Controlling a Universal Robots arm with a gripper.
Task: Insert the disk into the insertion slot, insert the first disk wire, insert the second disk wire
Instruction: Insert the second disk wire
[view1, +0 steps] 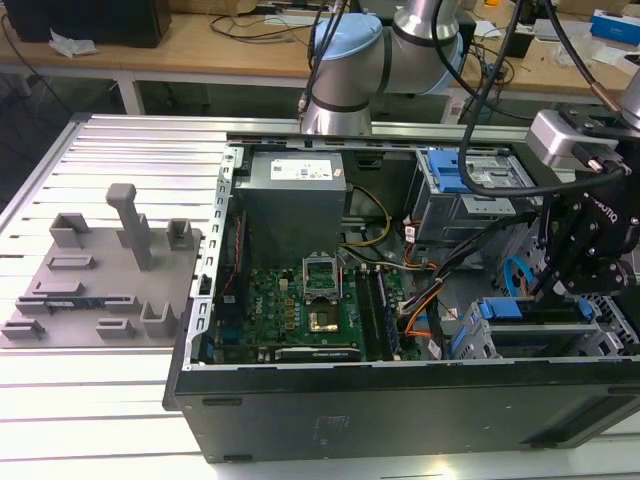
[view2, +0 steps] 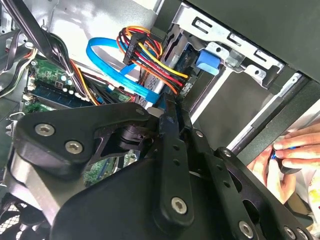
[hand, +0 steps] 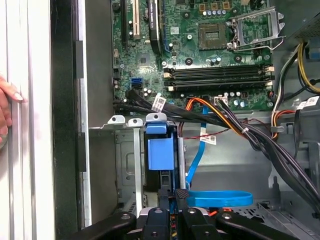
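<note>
The disk (hand: 161, 150), blue-framed, sits edge-up in the grey perforated slot (hand: 127, 165) at the case's near right of the exterior view. The claw (hand: 172, 197) hangs just over its end, fingers narrow; whether they grip it I cannot tell.

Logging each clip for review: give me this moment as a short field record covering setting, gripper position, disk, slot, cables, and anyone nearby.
setting: open computer case on a slatted metal table
gripper position: gripper low over the insertion slot, at the exterior view's right
disk: blue carrier of the disk sits in the slot, just ahead of the gripper
cables: blue flat cable looped beside the slot; orange and black wires run across above it
motherboard: motherboard beyond the slot
nearby: a person's hand outside the case wall
</note>
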